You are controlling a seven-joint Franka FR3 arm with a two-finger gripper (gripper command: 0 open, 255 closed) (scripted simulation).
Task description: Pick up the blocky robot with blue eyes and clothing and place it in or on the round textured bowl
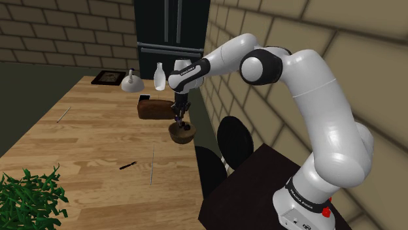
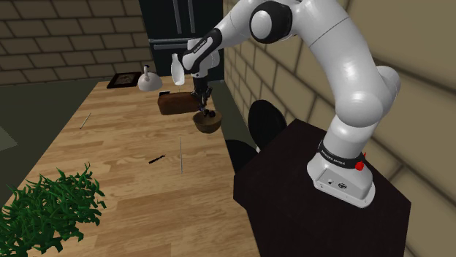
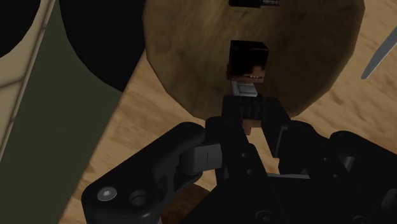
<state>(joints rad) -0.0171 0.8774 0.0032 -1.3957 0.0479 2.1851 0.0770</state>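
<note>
A round brown bowl [image 1: 183, 136] [image 2: 207, 123] stands near the wooden table's edge on the shoulder view's right. My gripper [image 1: 179, 119] [image 2: 204, 108] points straight down just over it. In the wrist view the gripper [image 3: 251, 111] is shut on the blocky robot [image 3: 248, 63], a small figure with a dark brown cube head and a grey-and-dark body, clasped between both fingers. The figure hangs over the bowl's inside [image 3: 191, 57]. Its eyes cannot be made out.
A brown box [image 1: 152, 108] lies just behind the bowl. Farther back stand a white bottle [image 1: 159, 76], a white flask [image 1: 131, 82] and a dark tray [image 1: 106, 78]. A pen [image 1: 128, 165] and a thin rod [image 1: 152, 163] lie mid-table. Green plant [image 1: 29, 199] at the front; black chairs [image 1: 234, 140] beside the table.
</note>
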